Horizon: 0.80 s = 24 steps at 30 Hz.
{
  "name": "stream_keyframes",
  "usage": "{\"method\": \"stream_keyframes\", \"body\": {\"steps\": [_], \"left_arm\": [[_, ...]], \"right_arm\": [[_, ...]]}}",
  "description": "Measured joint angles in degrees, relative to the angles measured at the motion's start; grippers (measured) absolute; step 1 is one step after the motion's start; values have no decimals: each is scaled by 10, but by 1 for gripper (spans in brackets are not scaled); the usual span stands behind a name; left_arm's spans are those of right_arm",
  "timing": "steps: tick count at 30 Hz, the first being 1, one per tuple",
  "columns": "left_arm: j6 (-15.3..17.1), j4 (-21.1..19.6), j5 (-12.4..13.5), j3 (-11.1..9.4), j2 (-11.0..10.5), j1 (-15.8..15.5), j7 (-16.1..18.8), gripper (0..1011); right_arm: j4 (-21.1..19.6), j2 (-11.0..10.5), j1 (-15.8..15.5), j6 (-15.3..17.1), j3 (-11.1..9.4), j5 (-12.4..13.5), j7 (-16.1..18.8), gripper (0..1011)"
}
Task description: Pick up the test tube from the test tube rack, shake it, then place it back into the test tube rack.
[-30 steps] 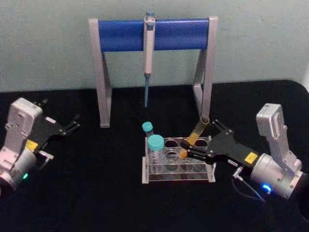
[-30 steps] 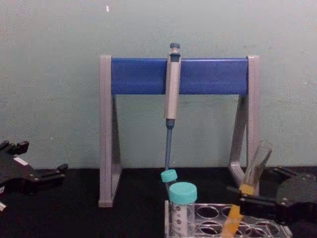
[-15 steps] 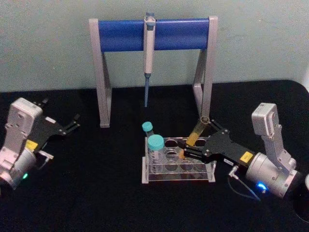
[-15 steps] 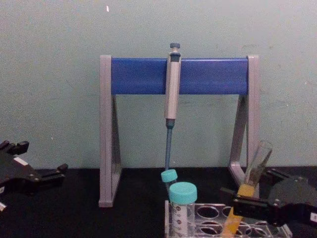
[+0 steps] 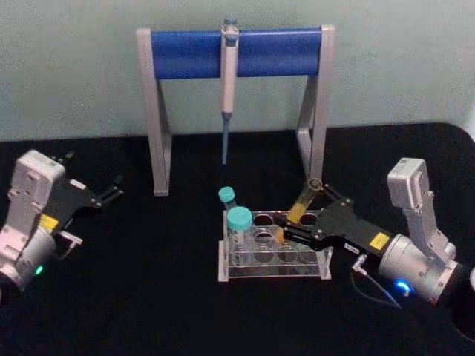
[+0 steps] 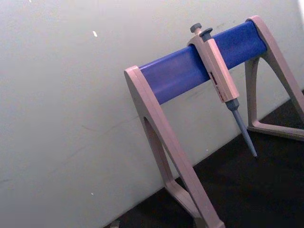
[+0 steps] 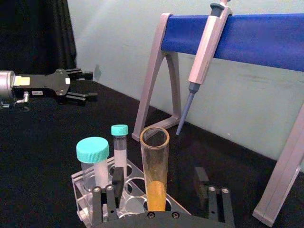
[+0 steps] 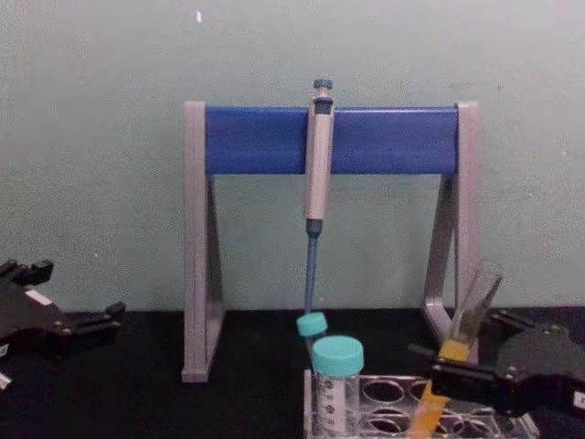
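Worktop (image 5: 148, 297): black; it carries the test tube rack, with the stand behind the rack and an arm to each side of it.
Pipette stand (image 5: 236, 53): grey legs and a blue crossbar, standing behind the rack against the pale wall.
Right arm: reaches in low from the right of the rack, its wrist about level and pointing toward the rack's right end.
Right hand (image 5: 303, 215): released. Its two fingers (image 7: 116, 178) stand spread on either side of the test tube, with a gap showing between each finger and the glass.
Left arm: parked well to the left of the rack, its left hand (image 5: 95, 169) spread and holding nothing.
Test tube rack (image 5: 274, 268): clear plastic, with round holes in its top plate.
Pipette (image 5: 228, 74): hangs from the crossbar, tip down, behind the rack.
Test tube (image 5: 306, 199): its lower end sits in a hole toward the rack's right end. It is tilted, with the open mouth leaning right and back, and it stands between the right hand's fingers. Yellow-orange liquid fills the lower part.
Wide teal-capped tube (image 5: 239, 222): upright at the rack's left end.
Small teal-capped tube (image 5: 227, 196): just behind the wide one, in the rack's back left corner.
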State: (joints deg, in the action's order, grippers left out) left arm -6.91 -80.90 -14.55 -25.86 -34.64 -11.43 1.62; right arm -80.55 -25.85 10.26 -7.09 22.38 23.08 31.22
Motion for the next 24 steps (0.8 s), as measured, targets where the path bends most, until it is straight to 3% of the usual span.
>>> {"method": "stream_keyframes", "body": {"steps": [6, 24], "left_arm": [[0, 0, 0, 0, 0, 0, 0, 1001], [0, 0, 0, 0, 0, 0, 0, 1001]], "right_arm": [[-1, 0, 0, 0, 0, 0, 0, 837], [-1, -1, -1, 0, -1, 0, -1, 266]]}}
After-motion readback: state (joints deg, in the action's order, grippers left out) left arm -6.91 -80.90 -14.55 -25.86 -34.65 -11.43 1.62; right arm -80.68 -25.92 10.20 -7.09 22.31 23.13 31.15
